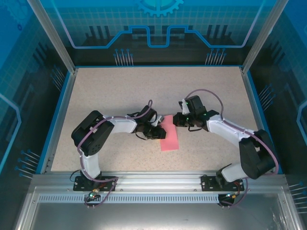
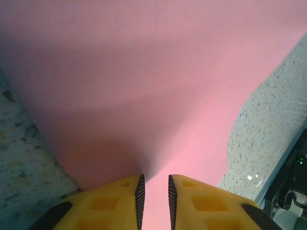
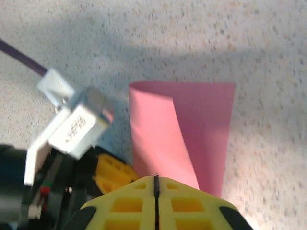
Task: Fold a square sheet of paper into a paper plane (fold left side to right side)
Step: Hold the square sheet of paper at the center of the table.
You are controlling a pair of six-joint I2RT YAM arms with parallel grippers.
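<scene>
First fold under way: left edge lifted, no crease yet

The square sheet of paper (image 3: 201,115) lies mid-bench (image 1: 120,91) between the two arms, its left side curled up and over towards the right in a soft roll. The left pincer (image 2: 154,184) has its jaws nearly together with pink paper running between them, but they are not closed on it. The right pincer (image 3: 156,178) is closed tight on nothing, hovering above the sheet's far end; it is not pressing down. Left to do, as I judge it: lay the edges together, flatten the crease, then every later fold.
</scene>
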